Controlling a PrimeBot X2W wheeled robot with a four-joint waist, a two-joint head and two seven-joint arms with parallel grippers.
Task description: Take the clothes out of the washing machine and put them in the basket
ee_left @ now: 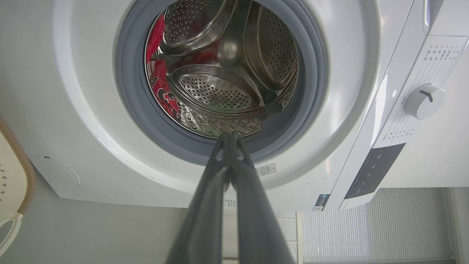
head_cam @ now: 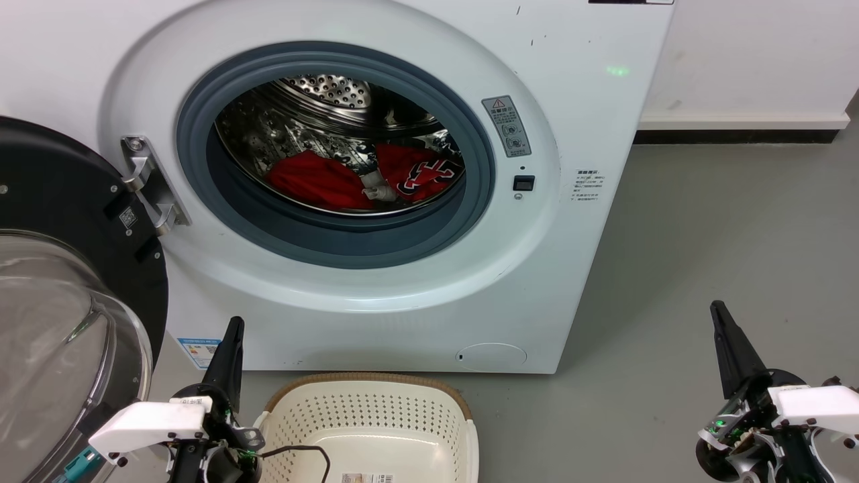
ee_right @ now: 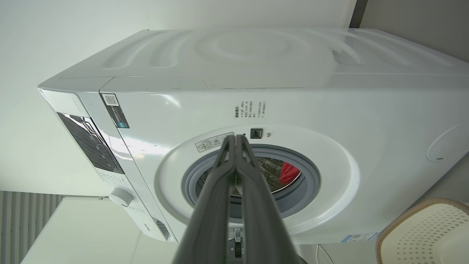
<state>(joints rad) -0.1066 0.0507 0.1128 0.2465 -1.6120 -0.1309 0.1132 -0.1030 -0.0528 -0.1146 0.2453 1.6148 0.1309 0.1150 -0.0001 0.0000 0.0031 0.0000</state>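
1. Nearest, well short of the large white front-loading washing machine (head_cam: 590, 100) and low before its hinge side: left gripper (head_cam: 233, 335), two long dark fingers pressed together tip to tip, pinching nothing, aimed at the machine's opening in the left wrist view.
2. About as far back from the washing machine, off its latch-side corner: right gripper (head_cam: 719, 315), fingers likewise closed on each other, empty.
3. Just in front of the washing machine's base, below the opening: low cream-white perforated plastic basket (head_cam: 369, 412) with brown rim. No clothing in the visible part, merely a thin black cable (head_cam: 305, 448) across the near edge and a label sticker (head_cam: 366, 478) on the floor.
4. Swung wide to the washing machine's hinge side: round black-framed glass door (head_cam: 67, 194). Opening step judged done.
5. Around the washing machine's mouth: grey rubber ring (head_cam: 335, 245); behind it, perforated steel drum (head_cam: 329, 87).
6. Deepest inside the washing machine, low in the drum: plain bright red jersey garment (head_cam: 312, 181) toward the hinge side, red numbered garment (head_cam: 423, 173) with black white-edged numerals toward the latch side. Something pale between them, too small to identify.
7. Judged at the very start: nothing gripped, nothing moved across. Left to do: reaching through the ring, pinching one garment, carrying it down to the basket, then the same for the other.
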